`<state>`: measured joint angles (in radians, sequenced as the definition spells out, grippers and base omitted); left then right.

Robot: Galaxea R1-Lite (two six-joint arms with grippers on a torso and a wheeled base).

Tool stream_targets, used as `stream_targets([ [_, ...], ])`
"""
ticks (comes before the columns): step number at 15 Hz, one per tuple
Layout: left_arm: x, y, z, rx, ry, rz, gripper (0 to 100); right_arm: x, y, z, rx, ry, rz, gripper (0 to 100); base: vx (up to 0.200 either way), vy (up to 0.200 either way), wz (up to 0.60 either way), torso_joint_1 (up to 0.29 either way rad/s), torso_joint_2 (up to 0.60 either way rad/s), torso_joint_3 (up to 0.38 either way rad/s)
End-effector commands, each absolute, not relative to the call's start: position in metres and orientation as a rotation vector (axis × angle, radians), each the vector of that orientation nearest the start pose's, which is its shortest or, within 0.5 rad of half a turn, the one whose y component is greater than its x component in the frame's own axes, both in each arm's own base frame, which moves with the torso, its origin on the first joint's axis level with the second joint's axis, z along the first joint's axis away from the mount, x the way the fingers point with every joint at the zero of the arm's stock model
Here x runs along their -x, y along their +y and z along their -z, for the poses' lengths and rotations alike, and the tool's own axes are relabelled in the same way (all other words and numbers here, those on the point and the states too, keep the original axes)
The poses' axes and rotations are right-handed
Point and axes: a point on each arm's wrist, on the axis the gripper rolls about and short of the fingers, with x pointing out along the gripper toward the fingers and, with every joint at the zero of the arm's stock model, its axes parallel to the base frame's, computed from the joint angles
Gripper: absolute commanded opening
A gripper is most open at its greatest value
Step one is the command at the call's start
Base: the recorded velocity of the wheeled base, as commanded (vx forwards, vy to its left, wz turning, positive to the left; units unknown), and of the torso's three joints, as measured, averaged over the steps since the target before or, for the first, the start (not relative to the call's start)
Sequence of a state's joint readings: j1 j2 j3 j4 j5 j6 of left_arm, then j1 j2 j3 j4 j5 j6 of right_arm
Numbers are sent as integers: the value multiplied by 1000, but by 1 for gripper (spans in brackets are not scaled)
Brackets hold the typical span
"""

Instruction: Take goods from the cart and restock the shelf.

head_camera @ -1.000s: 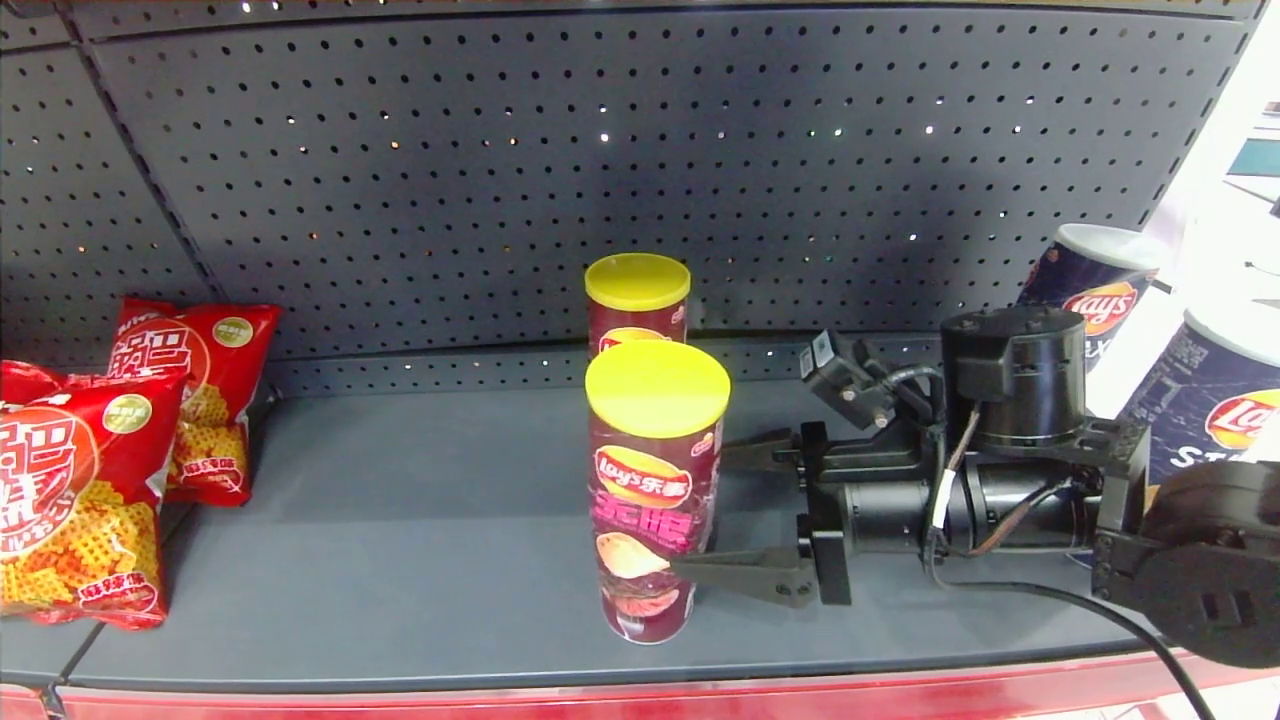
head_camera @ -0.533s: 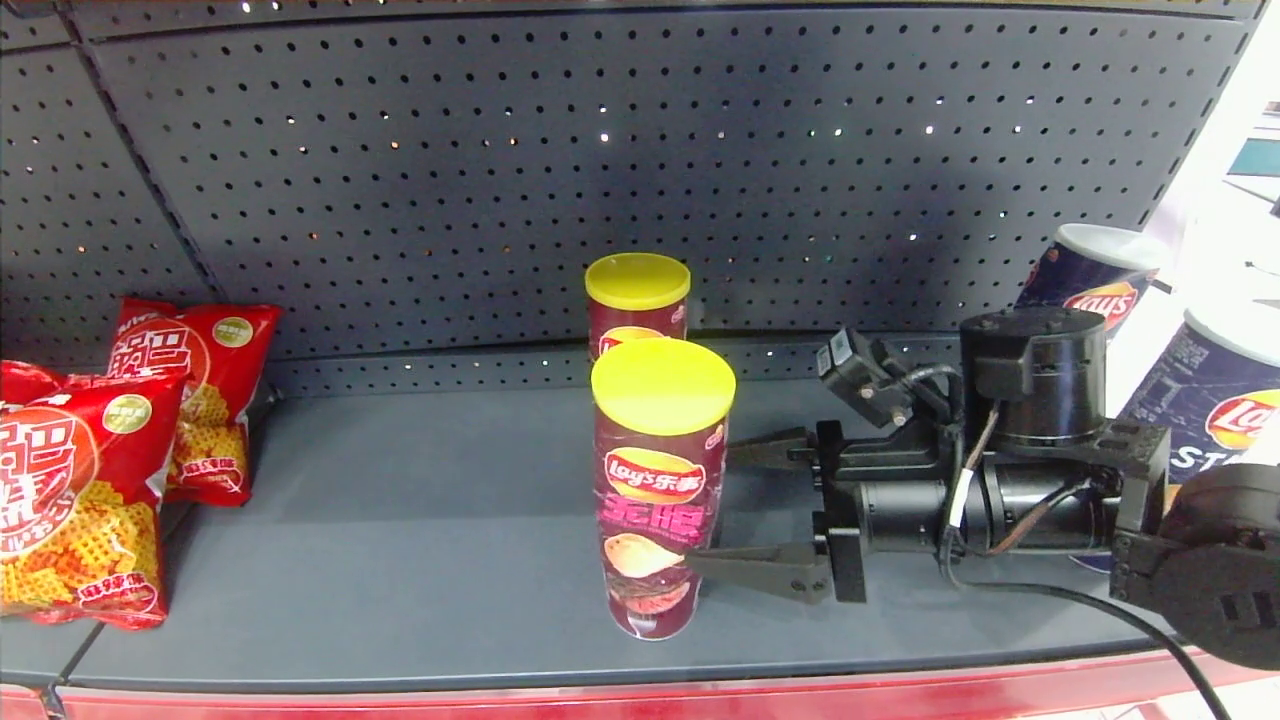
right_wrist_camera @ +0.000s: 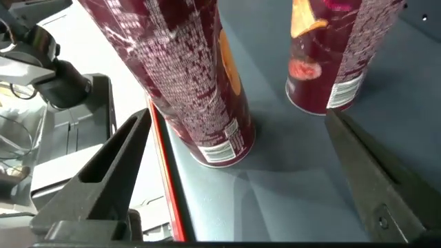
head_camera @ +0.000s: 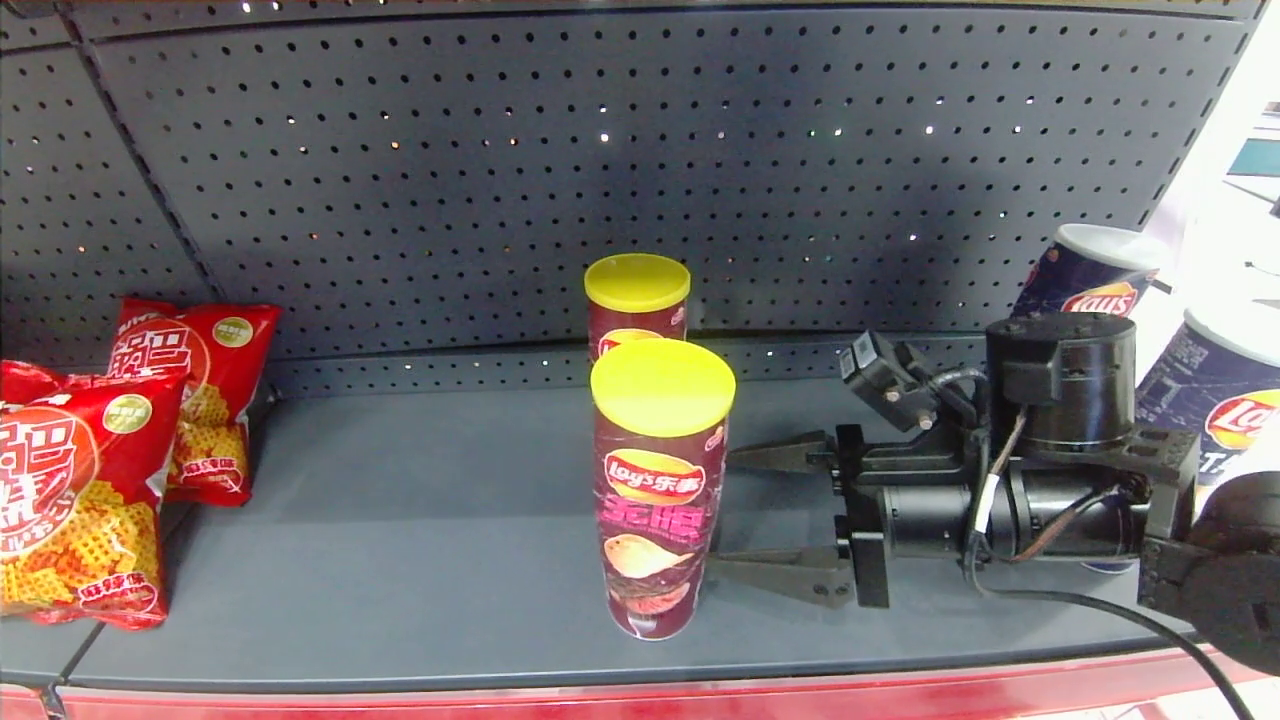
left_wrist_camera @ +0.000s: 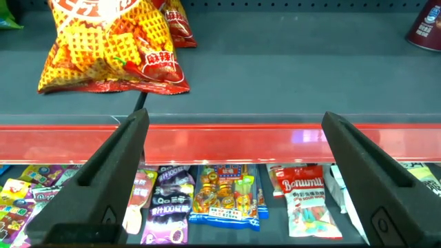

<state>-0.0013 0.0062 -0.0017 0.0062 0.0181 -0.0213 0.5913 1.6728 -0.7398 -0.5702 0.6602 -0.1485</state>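
The right arm lies level above the grey metal shelf (head_camera: 400,540), coming in from the right with its wrist near the shelf's front edge. Its black right claw (head_camera: 722,512) points left, fingers spread and pinching nothing.

The front maroon cylindrical crisp can with a yellow lid (head_camera: 660,500) stands upright near the shelf's front, just left of the fingertips. The near fingertip reaches the can's lower right side, but I cannot tell whether it touches. The far one stops just beside the can.

A second maroon can with a yellow lid (head_camera: 637,300) stands directly behind the first, making two. Two red crinkled snack bags (head_camera: 75,500) lean at the far left. Two dark blue cans with white lids (head_camera: 1095,275) stand at the right, behind the arm.

The left claw (left_wrist_camera: 236,117) is spread wide and holds nothing, level with the shelf's red front strip (left_wrist_camera: 227,141).
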Motion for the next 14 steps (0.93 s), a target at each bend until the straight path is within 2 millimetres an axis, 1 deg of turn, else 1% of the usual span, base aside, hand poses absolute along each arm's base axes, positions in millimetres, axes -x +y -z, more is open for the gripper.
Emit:
stream_targets([
  [1, 22, 0, -75, 21, 12, -17, 100, -229, 176, -170, 117, 285, -1279, 100, 0, 0, 0, 0, 0, 0],
  [4, 22, 0, -75, 21, 12, -17, 100, -229, 179, -173, 118, 272, -1287, 100, 0, 0, 0, 0, 0, 0],
  [12, 22, 0, -76, 21, 11, -17, 100, -238, 185, -170, 117, 281, -1283, 100, 0, 0, 0, 0, 0, 0],
  [14, 22, 0, -75, 21, 12, -17, 100, -239, 183, -169, 117, 283, -1280, 100, 0, 0, 0, 0, 0, 0],
])
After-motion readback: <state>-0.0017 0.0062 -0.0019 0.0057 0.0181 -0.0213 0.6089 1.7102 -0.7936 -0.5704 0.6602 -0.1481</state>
